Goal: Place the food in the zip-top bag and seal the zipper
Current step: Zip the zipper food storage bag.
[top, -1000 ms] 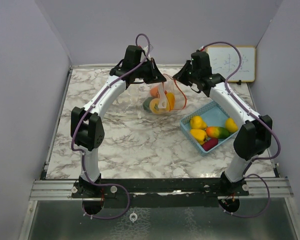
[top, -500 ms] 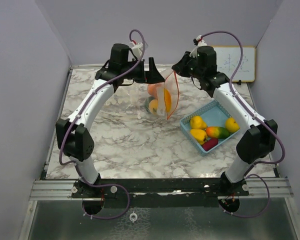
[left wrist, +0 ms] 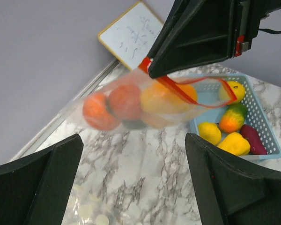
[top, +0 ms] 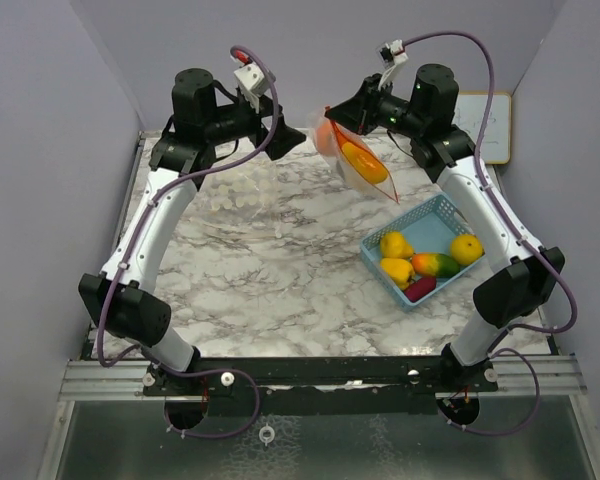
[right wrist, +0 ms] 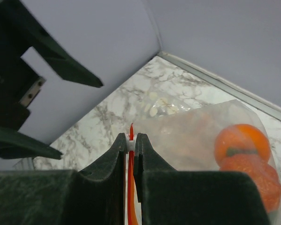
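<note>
Left gripper (top: pixel 285 133) is spread wide and holding nothing. It hovers up in the air with the clear plastic zip-top bag (left wrist: pixel 140 101) hanging just ahead of its fingers. In the bag are a few glossy orange and yellow toy fruits (left wrist: pixel 126 101).

Right gripper (right wrist: pixel 130 138) is pinched tight on the bag's red zipper strip (left wrist: pixel 178 89), and that's the only thing carrying it, well above the white marbled bench (top: pixel 280 270). Down below that gripper, the light blue square basket (top: pixel 430 230) holds more toy food pieces (top: pixel 418 265): yellow, green-orange and dark red.

My worry is the one-point hold. The bag hangs tilted and its mouth looks open, so the fruit's weight could drag the strip out of the pinch or roll a piece out.
</note>
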